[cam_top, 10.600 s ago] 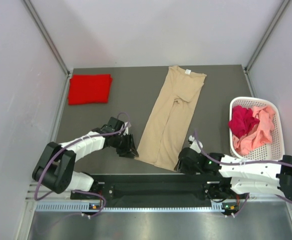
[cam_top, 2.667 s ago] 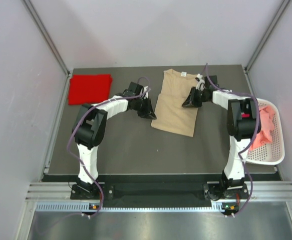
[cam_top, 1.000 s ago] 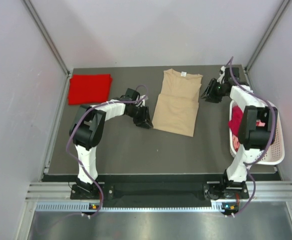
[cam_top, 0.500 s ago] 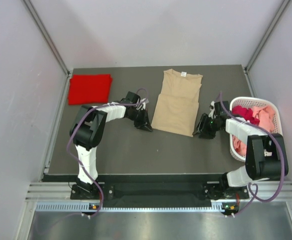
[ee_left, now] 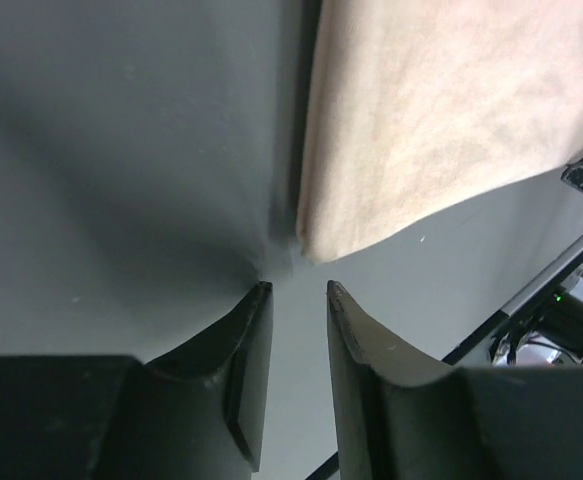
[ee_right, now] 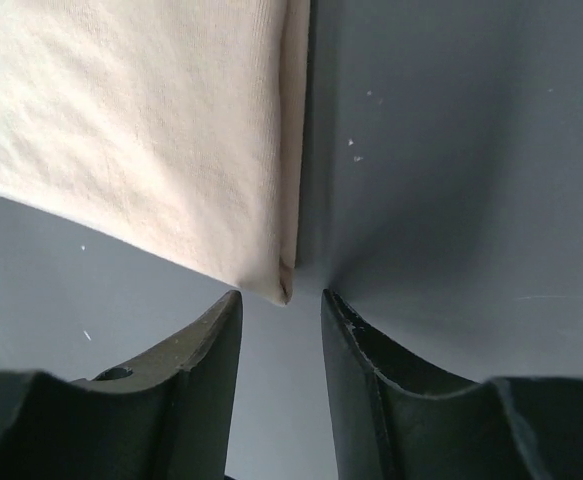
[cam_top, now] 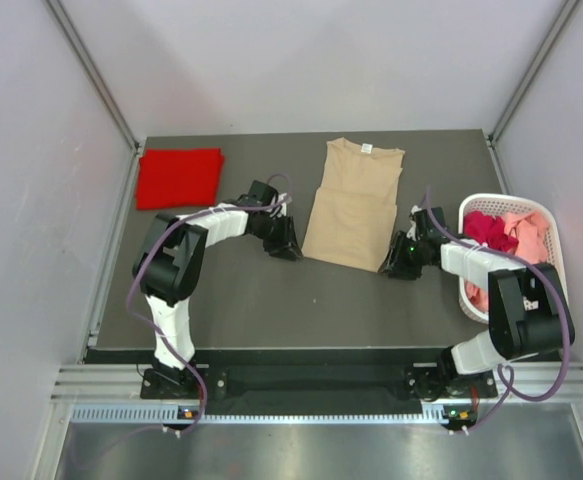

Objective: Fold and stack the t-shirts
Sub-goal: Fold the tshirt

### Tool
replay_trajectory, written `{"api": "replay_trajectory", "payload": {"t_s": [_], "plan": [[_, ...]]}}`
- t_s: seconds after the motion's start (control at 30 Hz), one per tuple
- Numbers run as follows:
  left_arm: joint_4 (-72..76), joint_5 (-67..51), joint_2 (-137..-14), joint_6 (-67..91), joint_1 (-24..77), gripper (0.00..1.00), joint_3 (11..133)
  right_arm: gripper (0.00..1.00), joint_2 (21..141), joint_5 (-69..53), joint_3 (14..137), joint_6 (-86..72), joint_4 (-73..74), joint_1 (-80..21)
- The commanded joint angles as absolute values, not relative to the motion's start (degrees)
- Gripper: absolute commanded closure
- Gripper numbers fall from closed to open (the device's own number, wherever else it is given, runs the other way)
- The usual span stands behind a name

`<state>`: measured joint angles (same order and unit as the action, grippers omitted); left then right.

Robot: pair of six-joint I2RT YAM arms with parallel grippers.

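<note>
The next fold of the half-folded tan t-shirt (cam_top: 353,205), lying in the middle of the table (cam_top: 231,300), is being set up: the left gripper (cam_top: 289,248) and right gripper (cam_top: 396,265) are being held slightly parted, empty, just short of its near corners, which are probably needing to be pinched and lifted.

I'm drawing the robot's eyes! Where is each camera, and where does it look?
Top: above, behind the arms, looking down at the table; both arms show.
Left wrist: on the left arm, looking past the left gripper at a corner of the tan t-shirt.
Right wrist: on the right arm, past the right gripper at another corner.
All three share that t-shirt.
</note>
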<state>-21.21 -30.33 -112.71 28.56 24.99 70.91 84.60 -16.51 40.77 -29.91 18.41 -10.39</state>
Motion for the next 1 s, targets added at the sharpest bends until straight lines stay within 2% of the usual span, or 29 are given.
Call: {"api": "replay_trajectory", "payload": {"t_s": [0.0,0.3,0.53,0.97], "plan": [[-20.1,-29.0,-110.7,28.3,23.6,0.66,71.3,0.62,83.1,-13.8,40.3,-30.6,16.6,-10.6],[-20.6,-29.2,-115.2,26.6,23.6,0.65,76.4,0.60,84.7,-13.9,40.8,-30.7,15.5,-10.5],[-20.0,-31.2,-117.2,26.5,23.6,0.66,76.3,0.67,85.9,-14.3,40.2,-30.7,14.0,-10.5],[-16.5,-35.6,-119.6,27.7,23.6,0.70,75.5,0.72,87.3,-14.9,39.6,-29.7,13.0,-10.4]]}}
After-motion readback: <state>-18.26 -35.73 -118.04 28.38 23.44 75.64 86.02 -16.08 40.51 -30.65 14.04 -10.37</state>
